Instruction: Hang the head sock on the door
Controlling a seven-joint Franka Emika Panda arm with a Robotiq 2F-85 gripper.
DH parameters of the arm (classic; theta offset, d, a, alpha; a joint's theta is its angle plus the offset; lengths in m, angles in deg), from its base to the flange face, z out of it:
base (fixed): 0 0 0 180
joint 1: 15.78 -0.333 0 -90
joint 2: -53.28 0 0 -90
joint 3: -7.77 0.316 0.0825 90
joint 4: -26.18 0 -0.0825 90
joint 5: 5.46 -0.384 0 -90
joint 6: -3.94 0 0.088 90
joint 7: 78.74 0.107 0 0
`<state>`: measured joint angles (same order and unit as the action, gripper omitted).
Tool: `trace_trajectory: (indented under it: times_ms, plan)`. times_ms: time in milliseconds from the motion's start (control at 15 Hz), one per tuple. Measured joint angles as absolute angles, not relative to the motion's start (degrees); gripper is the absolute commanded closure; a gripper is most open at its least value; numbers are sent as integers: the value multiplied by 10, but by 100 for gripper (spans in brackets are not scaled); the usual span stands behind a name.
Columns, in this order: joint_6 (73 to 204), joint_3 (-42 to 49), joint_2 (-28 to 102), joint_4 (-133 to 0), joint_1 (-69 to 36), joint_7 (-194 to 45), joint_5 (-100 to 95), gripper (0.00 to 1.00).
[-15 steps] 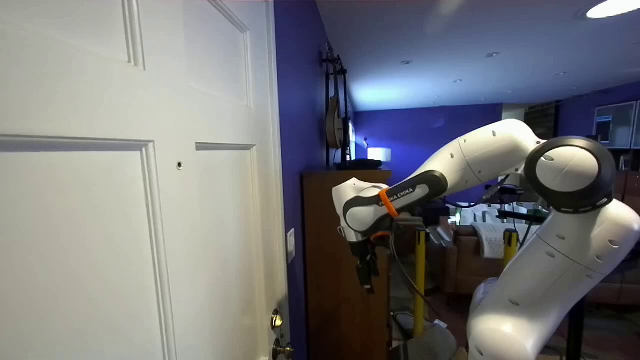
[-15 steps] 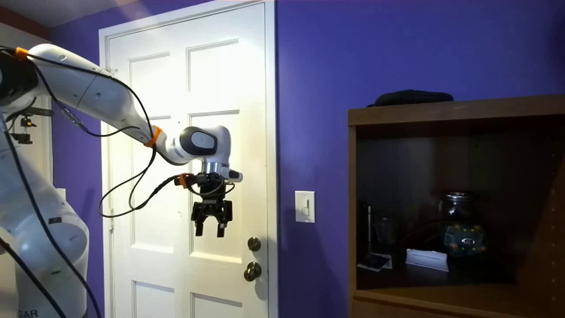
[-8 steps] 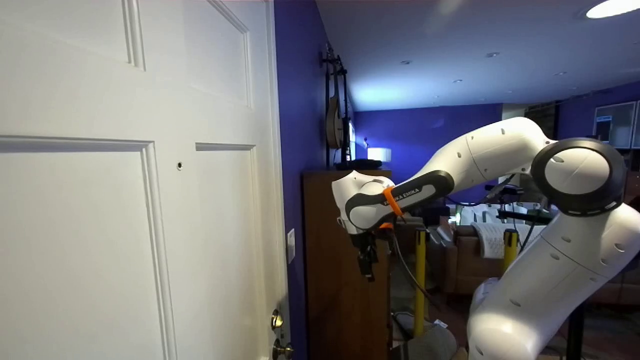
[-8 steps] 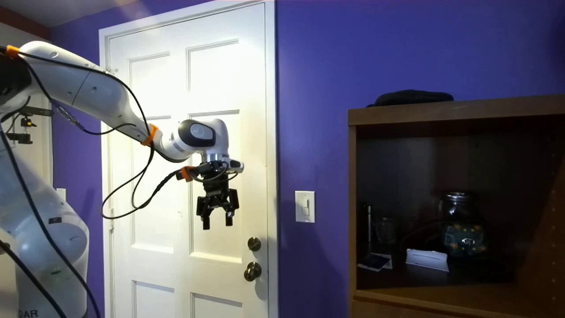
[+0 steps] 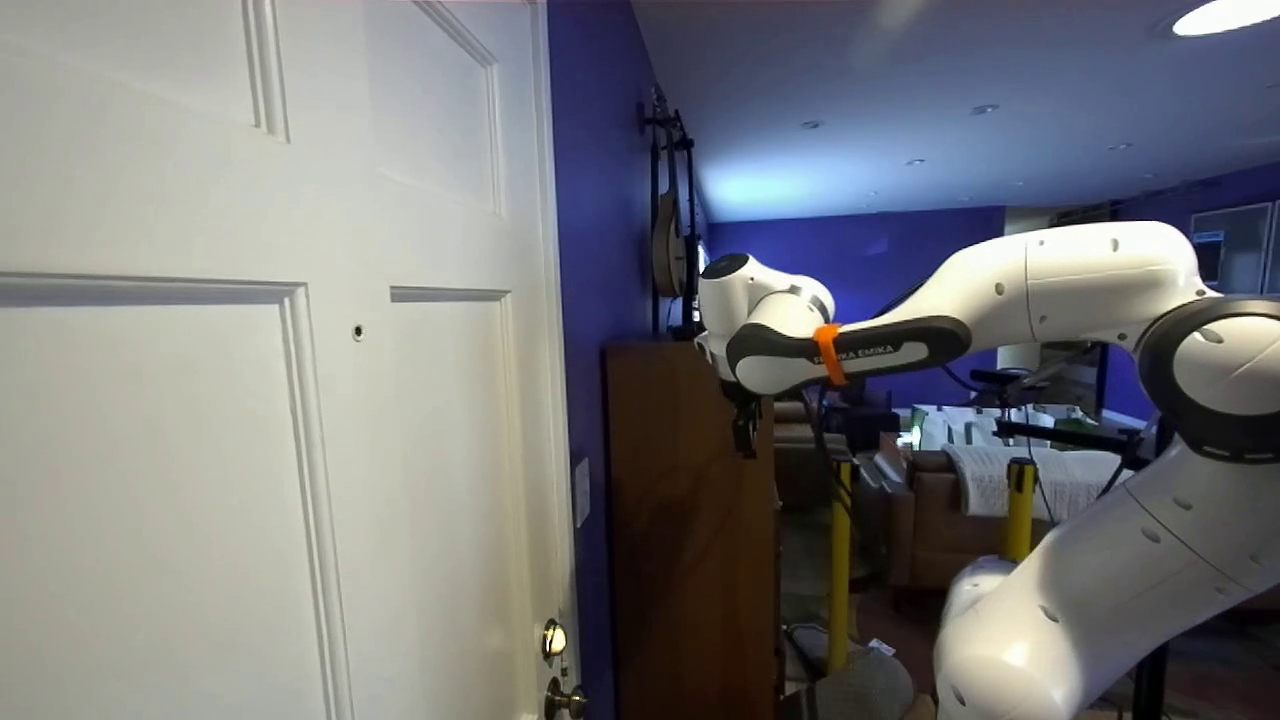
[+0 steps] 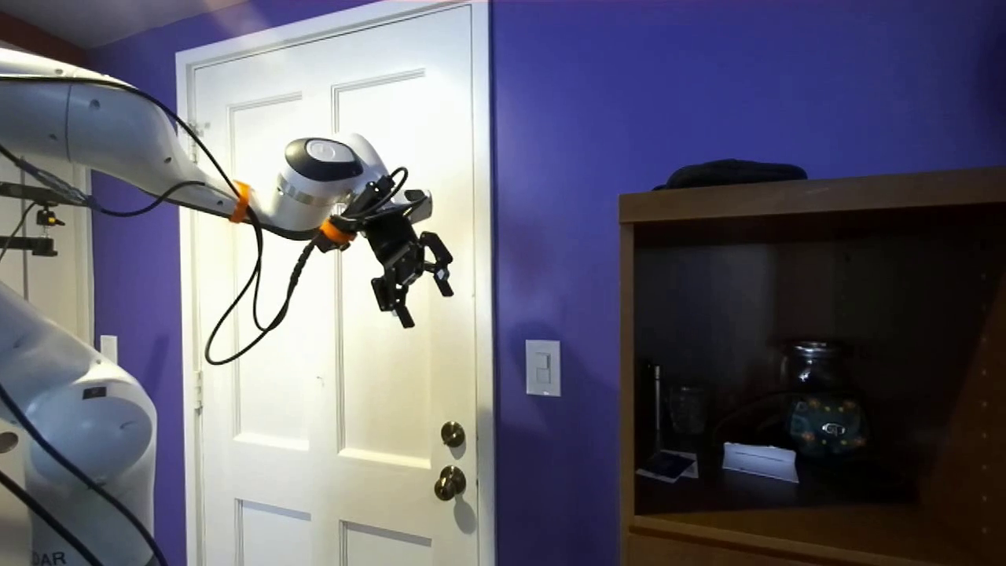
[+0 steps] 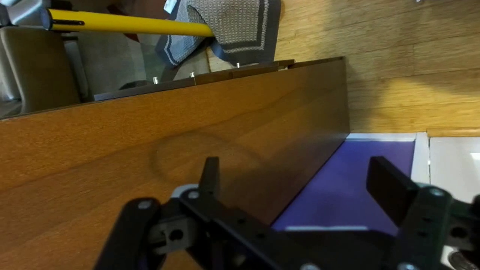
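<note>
In an exterior view, the white arm [image 6: 118, 134] extends from the left edge, a black cable [image 6: 297, 271] looping beneath it. Next, the door [image 6: 322, 409] stands closed in its frame [image 6: 483, 236]. In front of its right half, well apart from it, the tool [image 6: 425, 304] hangs tilted and released, its jaws spread around bare air; where the head sock is, I cannot tell. Further right come the brass knob [image 6: 450, 483] and the lock [image 6: 453, 434] above it, then a light switch [image 6: 543, 368] on the purple wall [image 6: 566, 157]. Last stands the brown cabinet [image 6: 864, 193], a flat black thing [image 6: 731, 171] on top.
</note>
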<state>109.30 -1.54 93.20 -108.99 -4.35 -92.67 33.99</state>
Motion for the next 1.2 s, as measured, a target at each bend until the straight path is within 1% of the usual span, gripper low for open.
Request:
trace_trajectory:
  times_ms: [867, 1200]
  plan:
    - [1093, -16, 922, -1097, -49, -923, 340, 0]
    - [1139, -28, 920, -1051, -50, -932, 376, 0]
